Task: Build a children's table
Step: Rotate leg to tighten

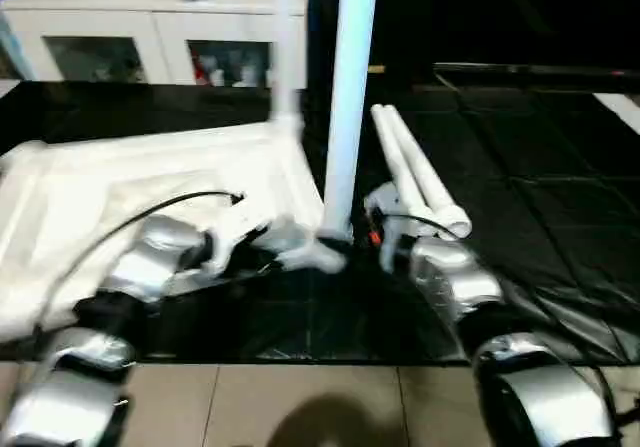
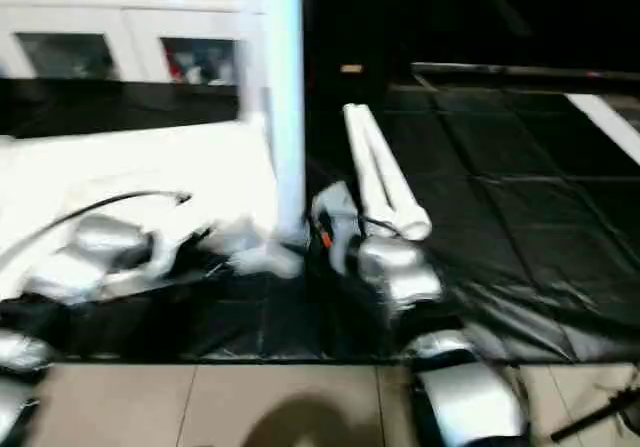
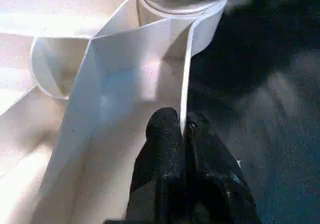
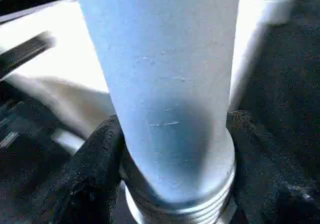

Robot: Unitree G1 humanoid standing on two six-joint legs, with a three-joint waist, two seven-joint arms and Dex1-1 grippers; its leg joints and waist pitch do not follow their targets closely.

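Observation:
The children's table top (image 1: 150, 182) lies upside down on the left, white, ribs facing up. One white leg (image 1: 350, 97) stands upright in its near right corner socket (image 1: 325, 254), and its threaded base (image 4: 180, 204) shows at the socket. My right gripper (image 4: 175, 134) is closed around this leg low down, a black finger (image 4: 95, 169) on each side. Another leg (image 1: 286, 47) stands at the far right corner. My left gripper (image 3: 184, 126) is shut on the thin rim wall (image 3: 187, 68) of the top, close to that near socket.
Two loose white legs (image 1: 415, 172) lie side by side on the black mat (image 1: 520, 197), just right of my right gripper. A white glass-door cabinet (image 1: 150, 27) stands behind the mat. Beige floor tiles (image 1: 300, 407) run along the near edge.

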